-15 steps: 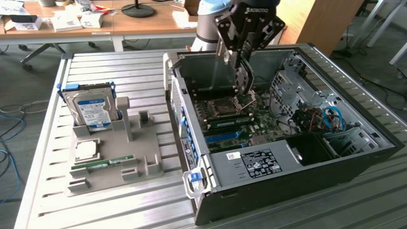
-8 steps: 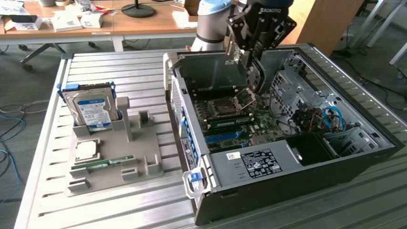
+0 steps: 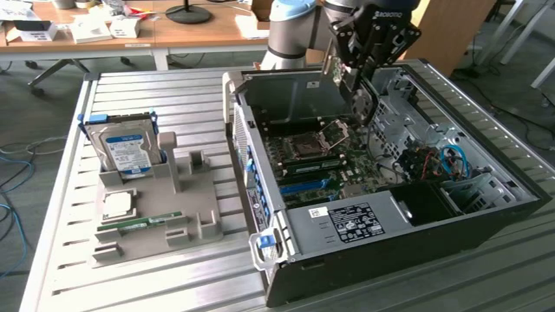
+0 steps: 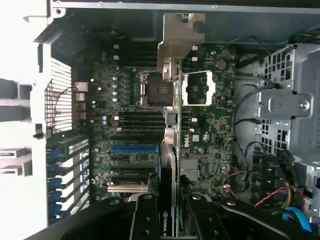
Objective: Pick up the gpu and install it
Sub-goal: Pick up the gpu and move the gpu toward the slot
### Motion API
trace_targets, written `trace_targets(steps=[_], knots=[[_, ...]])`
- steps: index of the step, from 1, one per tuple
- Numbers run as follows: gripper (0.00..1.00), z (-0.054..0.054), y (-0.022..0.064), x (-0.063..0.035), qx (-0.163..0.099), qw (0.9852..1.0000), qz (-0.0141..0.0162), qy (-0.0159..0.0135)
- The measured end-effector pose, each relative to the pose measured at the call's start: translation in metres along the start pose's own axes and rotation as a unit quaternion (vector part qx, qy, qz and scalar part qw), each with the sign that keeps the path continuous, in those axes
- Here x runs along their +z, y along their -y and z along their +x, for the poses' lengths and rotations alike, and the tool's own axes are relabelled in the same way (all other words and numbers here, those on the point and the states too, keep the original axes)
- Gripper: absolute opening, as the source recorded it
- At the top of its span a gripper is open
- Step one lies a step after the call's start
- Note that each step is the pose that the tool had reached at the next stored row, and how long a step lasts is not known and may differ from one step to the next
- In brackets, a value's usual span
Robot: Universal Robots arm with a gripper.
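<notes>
**One card gripped, not yet seated**

We find the gripper (image 3: 366, 62) closed part-way on the gpu (image 3: 362, 104), its fingers (image 4: 145, 220) pinching the card's two flat faces. The card hangs edge-down inside the open top of the computer case (image 3: 390, 273), above the motherboard (image 3: 312, 162) and clear of it. We judge this upright hold is meant to keep the connector edge facing the board. From the wrist view, the card runs across the line of the blue slot (image 4: 134, 148), not along it, so we rate it unaligned.

Beside the case stands a grey holder (image 3: 195, 214) with the hard drive (image 3: 126, 149) upright and a memory stick (image 3: 139, 223) lying flat. Case and holder both rest on a slatted metal table (image 3: 130, 279). Beyond the case are cluttered wooden desks (image 3: 191, 36), and cables trail over a grey floor.
</notes>
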State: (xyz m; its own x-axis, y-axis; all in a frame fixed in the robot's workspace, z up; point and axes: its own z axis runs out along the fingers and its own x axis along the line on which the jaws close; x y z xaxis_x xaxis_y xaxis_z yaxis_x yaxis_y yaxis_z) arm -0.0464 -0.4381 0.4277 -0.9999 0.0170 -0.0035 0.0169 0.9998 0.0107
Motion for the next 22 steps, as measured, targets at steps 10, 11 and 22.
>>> trace_targets(steps=[10, 11, 22], knots=[[0.26, -0.028, -0.0005, 0.0001, 0.000, 1.0000, 0.0000, 0.0000], [0.26, -0.030, -0.0005, 0.0001, 0.000, 1.0000, 0.0000, 0.0000], [0.26, -0.040, -0.0007, 0.0001, 0.000, 1.0000, 0.0000, 0.0000]])
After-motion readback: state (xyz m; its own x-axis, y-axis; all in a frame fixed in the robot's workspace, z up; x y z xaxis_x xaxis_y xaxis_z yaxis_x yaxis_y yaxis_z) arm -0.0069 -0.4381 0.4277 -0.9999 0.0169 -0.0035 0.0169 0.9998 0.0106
